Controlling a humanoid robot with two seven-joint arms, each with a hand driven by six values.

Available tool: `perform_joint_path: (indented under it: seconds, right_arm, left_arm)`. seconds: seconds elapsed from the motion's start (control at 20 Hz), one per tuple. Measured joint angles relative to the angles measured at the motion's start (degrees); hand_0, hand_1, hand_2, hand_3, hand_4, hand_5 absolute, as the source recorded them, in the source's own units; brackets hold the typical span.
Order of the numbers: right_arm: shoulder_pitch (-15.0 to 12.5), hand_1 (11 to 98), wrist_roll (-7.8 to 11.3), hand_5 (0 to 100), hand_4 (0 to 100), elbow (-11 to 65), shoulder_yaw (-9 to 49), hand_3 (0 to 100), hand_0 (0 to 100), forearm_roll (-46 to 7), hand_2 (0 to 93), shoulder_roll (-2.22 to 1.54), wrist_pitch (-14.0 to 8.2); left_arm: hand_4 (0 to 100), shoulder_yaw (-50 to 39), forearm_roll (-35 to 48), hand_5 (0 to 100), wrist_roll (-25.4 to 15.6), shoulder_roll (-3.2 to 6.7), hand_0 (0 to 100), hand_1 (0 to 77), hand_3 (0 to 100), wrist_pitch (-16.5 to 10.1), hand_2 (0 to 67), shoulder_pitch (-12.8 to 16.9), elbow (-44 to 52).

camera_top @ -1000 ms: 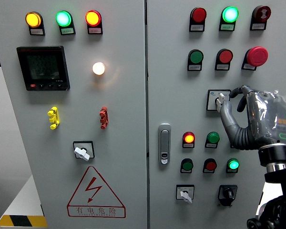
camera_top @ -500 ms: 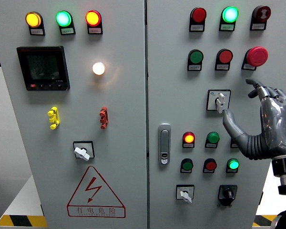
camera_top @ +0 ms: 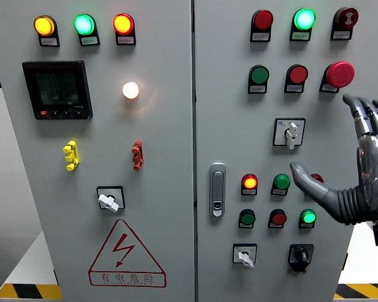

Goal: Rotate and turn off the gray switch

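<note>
Grey metal fingers spread wide, the robot's right hand (camera_top: 365,170) hangs open at the picture's right edge, gripping nothing, its thumb pointing left below the gray switch (camera_top: 290,133). The switch sits apart from the hand on the right cabinet door (camera_top: 227,113), its handle upright, beneath a red mushroom button (camera_top: 340,73) and a lit green lamp (camera_top: 304,19).

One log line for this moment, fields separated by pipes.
right hand: open, off the panel | gray switch: handle vertical, untouched | left hand: not in view | phase: hand clear of switch
</note>
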Motion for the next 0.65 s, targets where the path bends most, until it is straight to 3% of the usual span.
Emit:
perform_joint_path:
  seconds: [0.3,0.65]
  right_arm:
    - [-2.0,33.0,0.29,20,8,3.1,0.1,12,0,-0.8,8.3,0.00,-0.2]
    - [-2.3,33.4,0.29,14,8,4.3,-0.7,11,0,-1.1,8.1,0.00,-0.2]
  left_arm:
    - [8,0.0,0.0,11,0.0,-0.04,84,0.0,19,0.0,13.4,0.0,0.0]
    - [8,0.0,0.0,11,0.0,-0.04,84,0.0,19,0.0,13.4,0.0,0.0]
